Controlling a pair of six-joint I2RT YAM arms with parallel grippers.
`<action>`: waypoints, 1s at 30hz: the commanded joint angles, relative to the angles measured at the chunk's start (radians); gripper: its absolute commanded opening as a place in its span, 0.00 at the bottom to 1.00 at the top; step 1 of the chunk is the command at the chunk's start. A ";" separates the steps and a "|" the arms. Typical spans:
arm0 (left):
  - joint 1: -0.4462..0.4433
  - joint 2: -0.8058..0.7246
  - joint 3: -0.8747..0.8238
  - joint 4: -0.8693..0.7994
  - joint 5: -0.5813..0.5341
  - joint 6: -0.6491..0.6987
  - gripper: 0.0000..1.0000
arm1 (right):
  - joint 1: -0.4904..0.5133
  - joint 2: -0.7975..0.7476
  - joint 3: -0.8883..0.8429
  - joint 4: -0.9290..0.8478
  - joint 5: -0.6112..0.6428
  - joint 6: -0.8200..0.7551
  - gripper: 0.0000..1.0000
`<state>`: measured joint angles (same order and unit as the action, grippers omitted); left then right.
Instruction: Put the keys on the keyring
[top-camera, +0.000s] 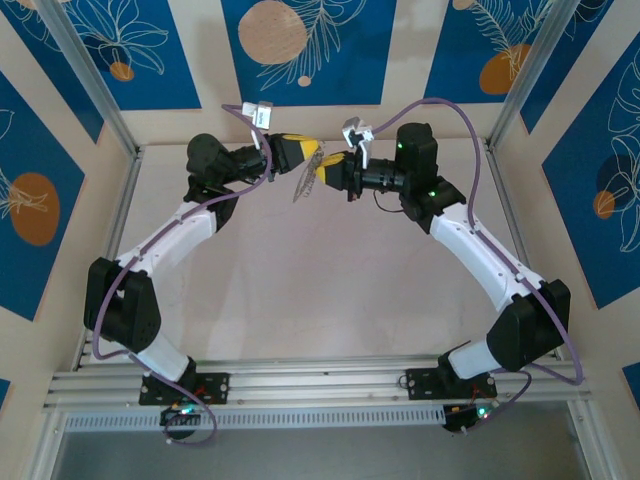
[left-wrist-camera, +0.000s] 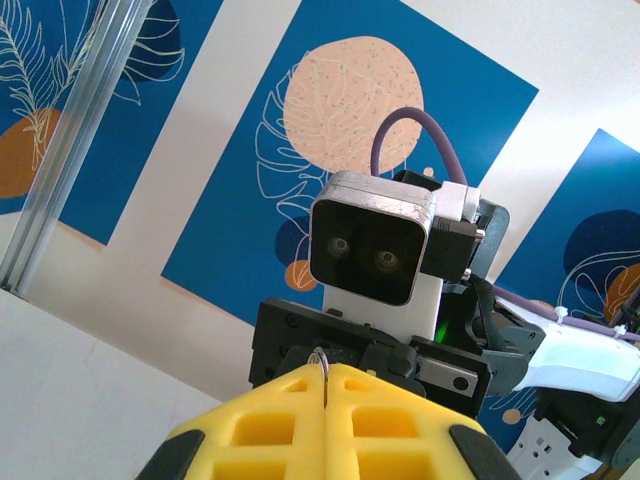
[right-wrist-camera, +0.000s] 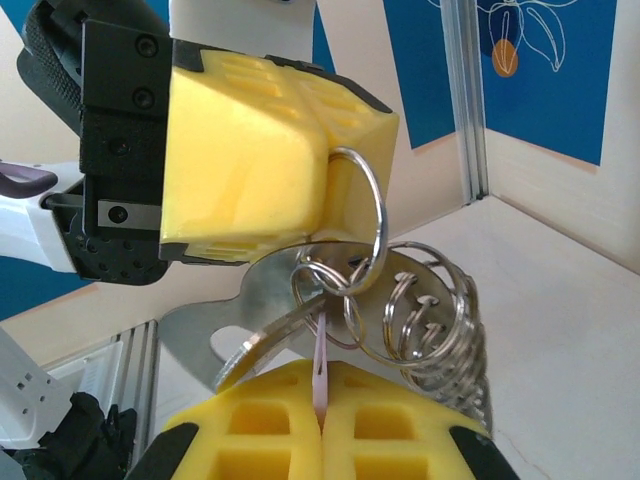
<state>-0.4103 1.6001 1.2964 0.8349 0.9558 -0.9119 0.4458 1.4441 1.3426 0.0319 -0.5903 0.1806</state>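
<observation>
Left gripper (top-camera: 308, 152) is closed, its yellow fingers pinched on a round wire ring of the keyring (right-wrist-camera: 215, 345). In the left wrist view we see only a thin arc of that wire poking out of the seam between the fingers. The keyring hangs in the air between the two grippers, over the far middle of the table (top-camera: 330, 290) and not touching it. It has a flat grey metal body with a cut-out. On its right a stack of shiny wire loops (right-wrist-camera: 440, 320) reads like a coil, and several small rings are linked at the centre.

The key (right-wrist-camera: 320, 372) shows edge-on as a thin pale lilac strip. It stands upright just under the ring cluster, and its tip reaches up to the small rings. We cannot tell if it is threaded through any of them.

Right gripper (right-wrist-camera: 322, 395) is closed, with the lilac strip clamped in the seam of its yellow fingers.

The table is a plain pale beige sheet. An aluminium rail (top-camera: 320, 385) runs along the near edge and carries both arm bases. The walls (top-camera: 300, 40) are cream with blue panels, white leaf outlines and peach and orange circles. Aluminium posts (top-camera: 85, 75) stand at the corners. Purple cables (top-camera: 470, 130) loop over the arms.
</observation>
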 joint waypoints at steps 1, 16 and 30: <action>-0.010 -0.008 0.012 0.079 -0.024 -0.016 0.00 | 0.020 0.009 0.001 -0.031 -0.015 -0.029 0.00; -0.016 0.000 -0.003 0.121 -0.042 -0.037 0.00 | 0.026 0.056 0.016 0.052 -0.069 0.069 0.00; -0.017 0.012 -0.004 0.170 -0.059 -0.063 0.00 | -0.110 -0.076 -0.138 -0.026 -0.076 0.072 0.40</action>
<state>-0.4156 1.6135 1.2835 0.9222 0.9115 -0.9611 0.3744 1.4364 1.2503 0.0288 -0.6518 0.2379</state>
